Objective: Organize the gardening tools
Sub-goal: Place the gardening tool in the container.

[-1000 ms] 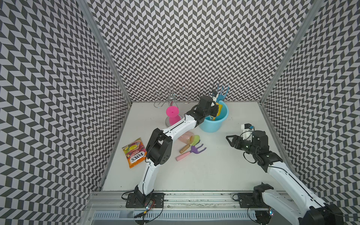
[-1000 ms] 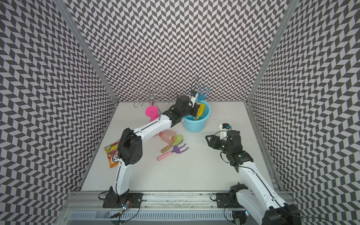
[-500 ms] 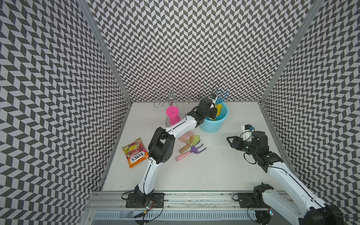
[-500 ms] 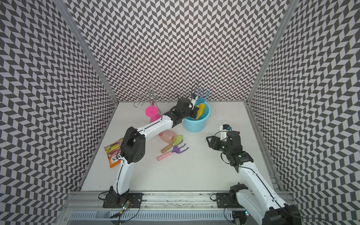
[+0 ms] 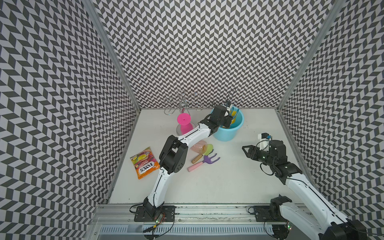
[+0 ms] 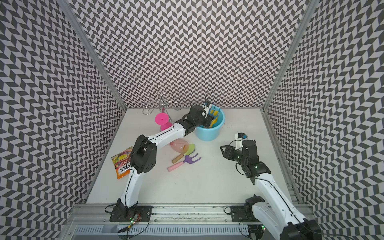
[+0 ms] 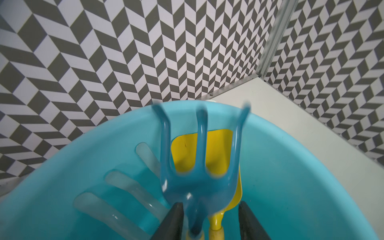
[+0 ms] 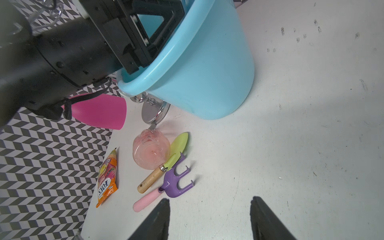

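My left gripper (image 7: 209,204) reaches inside the light blue bucket (image 5: 226,133) at the back of the table. Its jaws stand apart, and the blurred blue rake (image 7: 199,166) stands loosely between them. Behind the rake leans a yellow shovel (image 7: 216,149), with a pale-blue fork (image 7: 124,187) beside it. On the table in front of the bucket lie a pinkish spray bottle (image 8: 150,151), a green trowel (image 8: 178,145) and a purple fork (image 8: 176,185). My right gripper (image 8: 209,199) hovers open and empty to the right of them (image 5: 245,151).
A bright pink cup (image 5: 184,122) hangs on a chrome stand (image 5: 182,101) left of the bucket. An orange snack packet (image 5: 144,163) lies near the left wall. The left forearm (image 5: 193,134) passes over the spray bottle. Patterned walls close in three sides.
The left gripper sank into the bucket with the blue rake, then its jaws parted and the rake dropped lower. The right arm has not moved.
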`<state>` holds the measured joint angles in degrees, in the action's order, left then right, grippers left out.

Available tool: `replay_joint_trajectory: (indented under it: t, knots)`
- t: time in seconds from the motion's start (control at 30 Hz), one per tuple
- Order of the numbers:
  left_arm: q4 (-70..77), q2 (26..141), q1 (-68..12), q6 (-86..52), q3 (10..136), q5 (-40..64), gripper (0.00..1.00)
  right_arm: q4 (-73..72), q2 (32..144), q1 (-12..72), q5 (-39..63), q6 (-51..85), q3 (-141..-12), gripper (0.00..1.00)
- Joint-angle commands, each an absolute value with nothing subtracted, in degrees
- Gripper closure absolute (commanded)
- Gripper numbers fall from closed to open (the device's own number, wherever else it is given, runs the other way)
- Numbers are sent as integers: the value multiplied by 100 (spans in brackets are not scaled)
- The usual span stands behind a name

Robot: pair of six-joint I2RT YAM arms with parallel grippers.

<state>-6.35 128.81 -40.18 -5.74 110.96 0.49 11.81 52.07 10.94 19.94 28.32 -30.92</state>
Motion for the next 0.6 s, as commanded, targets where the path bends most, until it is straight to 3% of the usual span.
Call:
replay_joint_trajectory:
  t: [0.0, 0.3, 0.57]
  knots:
    - [-662, 12798, -4004, -528, 11376, 55, 52, 976, 5124, 1061, 1968, 2803, -3050, 37]
    - [-969, 12150, -4008, -378, 11289, 77, 50, 786, 5173, 1063, 2104, 2884, -3054, 37]
    - [-1048, 10866, -4067, -465, 10037, 81, 45, 538, 5375, 1081, 2300, 2915, -3141, 37]
